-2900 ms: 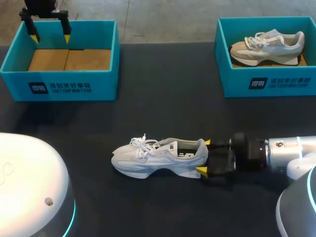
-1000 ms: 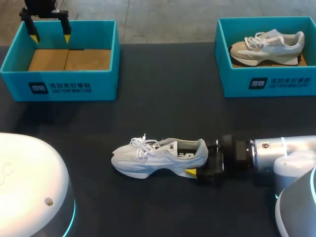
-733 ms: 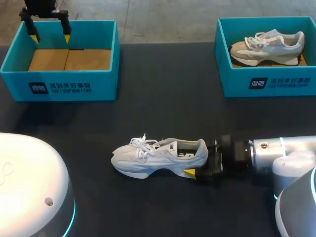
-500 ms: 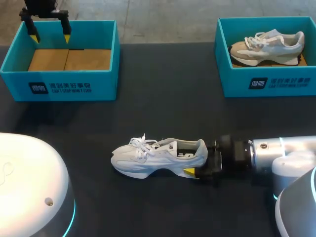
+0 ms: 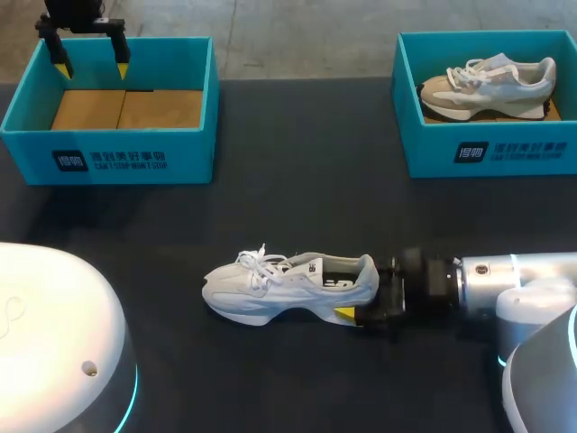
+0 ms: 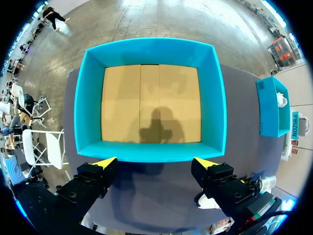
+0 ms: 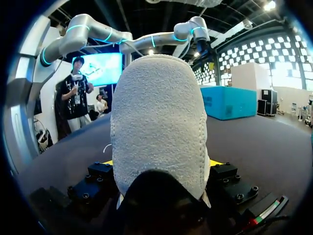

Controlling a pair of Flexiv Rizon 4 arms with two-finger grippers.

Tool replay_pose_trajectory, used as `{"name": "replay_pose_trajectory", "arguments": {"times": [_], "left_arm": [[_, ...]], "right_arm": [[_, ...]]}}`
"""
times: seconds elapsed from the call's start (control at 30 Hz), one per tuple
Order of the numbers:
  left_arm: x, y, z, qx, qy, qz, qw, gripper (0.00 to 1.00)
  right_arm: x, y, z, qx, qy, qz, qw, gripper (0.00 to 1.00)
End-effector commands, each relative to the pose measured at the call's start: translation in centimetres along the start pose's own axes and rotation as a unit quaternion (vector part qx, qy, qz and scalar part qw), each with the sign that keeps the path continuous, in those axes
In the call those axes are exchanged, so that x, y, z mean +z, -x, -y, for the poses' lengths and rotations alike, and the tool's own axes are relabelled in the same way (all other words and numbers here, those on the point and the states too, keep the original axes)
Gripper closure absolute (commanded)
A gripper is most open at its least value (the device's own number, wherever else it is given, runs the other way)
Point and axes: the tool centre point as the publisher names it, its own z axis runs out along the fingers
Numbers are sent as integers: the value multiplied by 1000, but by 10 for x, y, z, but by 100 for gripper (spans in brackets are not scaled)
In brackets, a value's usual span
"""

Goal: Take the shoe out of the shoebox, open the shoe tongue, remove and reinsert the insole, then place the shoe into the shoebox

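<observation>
Head view | right gripper (image 5: 359, 293) further in, now pinching shoe (image 5: 288, 287) at heel; left gripper (image 5: 90, 52) wide, empty | shoe likely steadied for opening

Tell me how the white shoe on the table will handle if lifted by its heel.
Held only at the heel by the right end effector, the white shoe will probably droop toe-down, since most of its length is unsupported. The heel's textured fabric looks soft, so it may squash rather than slip. The loose laces will likely dangle.

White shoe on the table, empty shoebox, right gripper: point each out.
white shoe (image 5: 288, 287): head view, side panel.
empty shoebox (image 5: 108, 161): head view, front wall.
right gripper (image 7: 161, 164): right wrist view, midway between fingertips.
</observation>
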Motion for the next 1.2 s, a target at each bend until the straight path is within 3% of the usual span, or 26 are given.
{"name": "replay_pose_trajectory", "arguments": {"times": [0.03,0.2,0.53,1.03,1.2], "left_arm": [[0,0,0,0,0,0,1000,0],[-6,-6,-5,-16,-9,3,1000,0],[-29,-35,-41,-66,-13,-2,998,0],[-38,-78,-88,-35,-12,3,999,0],[-39,-100,-106,-27,-7,11,1000,0]], "right_arm": [[2,-1,0,0,-1,3,1000,100],[2,-1,0,0,-1,3,1000,100],[2,-1,0,0,-1,3,1000,100],[2,-1,0,0,-1,3,1000,100],[2,-1,0,0,-1,3,1000,100]]}}
